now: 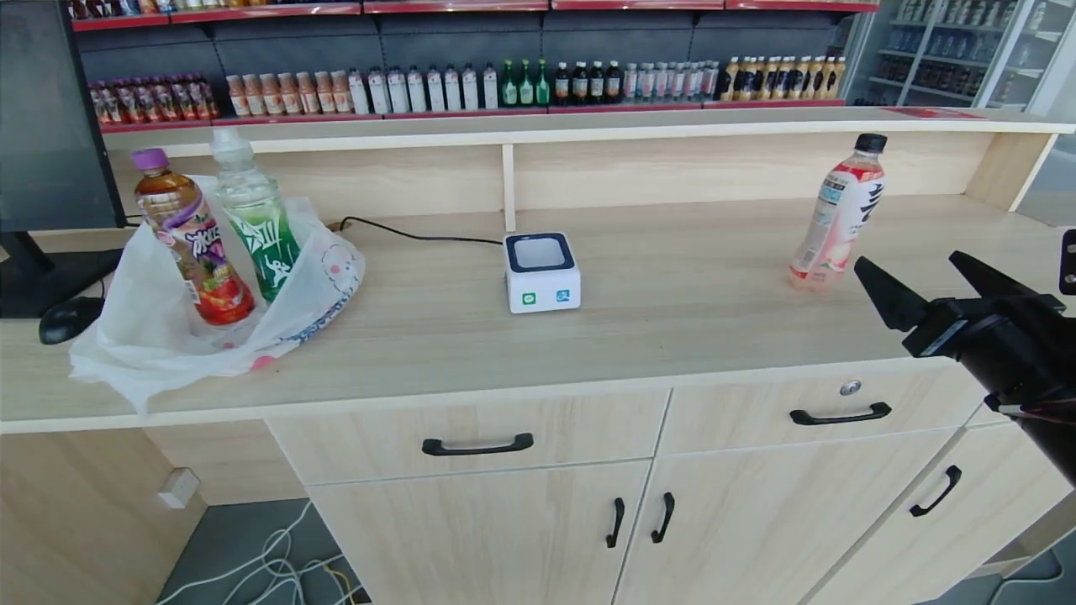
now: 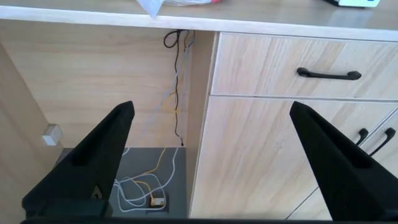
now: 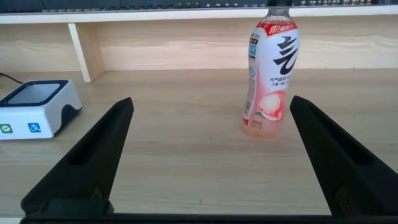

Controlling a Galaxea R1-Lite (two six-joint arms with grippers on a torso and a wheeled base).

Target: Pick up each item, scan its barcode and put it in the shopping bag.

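A pink peach-drink bottle [image 1: 836,214] [image 3: 269,71] with a black cap stands upright on the wooden counter [image 1: 672,294] at the right. My right gripper [image 1: 916,277] [image 3: 208,162] is open, a short way in front of it and slightly to its right, not touching. The white scanner box [image 1: 542,271] [image 3: 36,109] sits mid-counter. A white shopping bag [image 1: 160,328] at the left holds a brown tea bottle [image 1: 193,239] and a green bottle [image 1: 256,218]. My left gripper [image 2: 208,162] hangs open below counter height, facing the cabinet fronts [image 2: 280,124], with nothing between its fingers.
A black cable [image 1: 403,231] runs from the scanner to the back left. A black mouse [image 1: 69,319] and monitor stand [image 1: 34,265] sit at the far left. A raised shelf ledge [image 1: 588,126] lines the counter's back. Loose cables [image 2: 146,186] lie on the floor under the counter.
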